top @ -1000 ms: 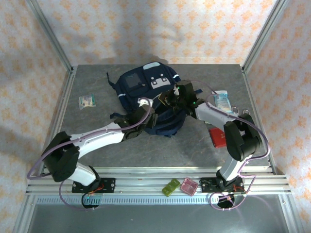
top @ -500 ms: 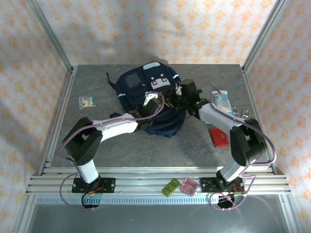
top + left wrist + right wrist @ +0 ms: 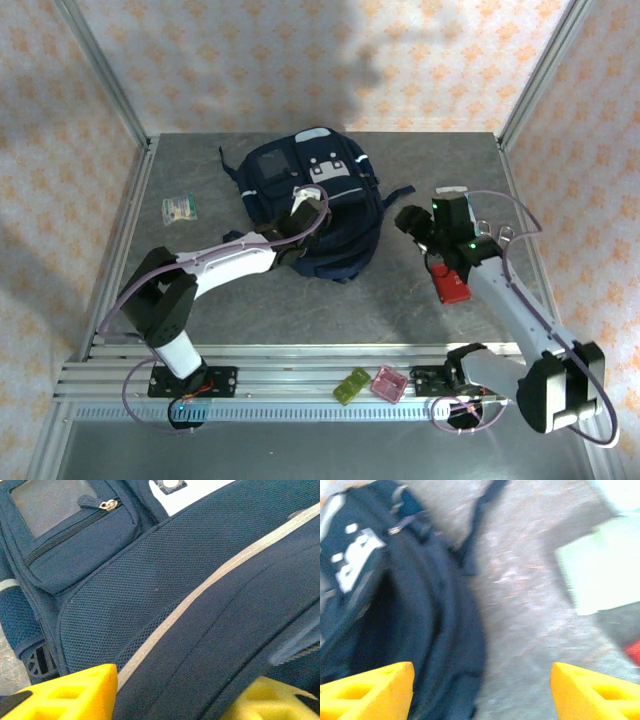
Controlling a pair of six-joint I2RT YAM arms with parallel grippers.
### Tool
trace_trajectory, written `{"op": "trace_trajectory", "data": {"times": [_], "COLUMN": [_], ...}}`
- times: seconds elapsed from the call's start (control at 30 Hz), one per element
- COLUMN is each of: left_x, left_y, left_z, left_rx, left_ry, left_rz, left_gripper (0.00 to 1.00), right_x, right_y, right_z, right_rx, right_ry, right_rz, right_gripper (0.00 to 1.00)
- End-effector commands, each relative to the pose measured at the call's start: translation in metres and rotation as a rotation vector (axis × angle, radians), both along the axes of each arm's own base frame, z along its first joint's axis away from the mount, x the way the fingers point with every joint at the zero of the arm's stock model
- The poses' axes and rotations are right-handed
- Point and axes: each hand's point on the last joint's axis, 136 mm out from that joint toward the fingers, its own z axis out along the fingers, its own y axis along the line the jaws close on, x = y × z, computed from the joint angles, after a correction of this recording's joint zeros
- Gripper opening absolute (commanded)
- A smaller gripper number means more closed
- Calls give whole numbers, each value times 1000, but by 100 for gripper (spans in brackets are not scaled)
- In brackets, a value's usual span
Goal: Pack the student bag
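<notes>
The left gripper (image 3: 175, 692) rests on the student bag (image 3: 335, 180), its yellow fingers spread wide with navy fabric and a pale stripe filling the gap; whether it pinches any cloth I cannot tell. The right gripper (image 3: 482, 692) hangs wide and empty just beside the bag's right flank, above bare table (image 3: 300, 300). The bag lies flat at the middle back of the table, pocket side up, one dark strap (image 3: 395, 193) trailing toward the right arm. Likely risks: the left gripper could drag the soft bag instead of opening it, since nothing pins it down, and the right arm could snag that strap as it swings. A red item (image 3: 451, 286) lies under the right arm, a pale packet (image 3: 592, 582) near it, and a small packet (image 3: 180, 207) sits well to the left. The table is grey and mottled, framed in aluminium, with orange-patterned wallpaper around.
</notes>
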Motion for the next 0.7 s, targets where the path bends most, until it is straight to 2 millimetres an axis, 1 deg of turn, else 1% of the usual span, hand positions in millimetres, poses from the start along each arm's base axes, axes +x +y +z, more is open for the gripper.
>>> {"op": "trace_trajectory", "data": {"times": [0.0, 0.03, 0.13, 0.2, 0.3, 0.37, 0.43, 0.5, 0.57, 0.67], "left_x": [-19, -26, -41, -48, -58, -62, -66, -68, -68, -68], "left_y": [-20, -25, -38, -42, -46, -48, -50, -53, -57, -63], "left_z": [24, 28, 34, 34, 29, 23, 16, 10, 4, 0], "left_rx": [-112, -137, -223, -273, -326, -345, -359, -369, -376, -381], "left_ry": [13, 16, 42, 58, 79, 96, 114, 128, 143, 154], "left_rz": [-59, -78, -124, -138, -152, -152, -154, -156, -158, -162], "left_gripper": [58, 59, 59, 59, 59, 59, 59, 59, 59, 59], "right_x": [-30, -34, -41, -42, -46, -48, -48, -49, -49, -46], "right_y": [-48, -54, -62, -58, -48, -37, -25, -3, 23, 51], "right_z": [-46, -56, -80, -94, -110, -116, -117, -116, -113, -105], "right_rx": [-154, -152, -159, -142, -87, -28, 46, 139, 217, 296], "right_ry": [150, 170, 206, 235, 279, 283, 274, 260, 245, 220], "right_rz": [-123, -145, -178, -165, -137, -117, -98, -63, -17, 29], "right_gripper": [71, 71, 70, 69, 67, 65, 63, 62, 62, 62]}}
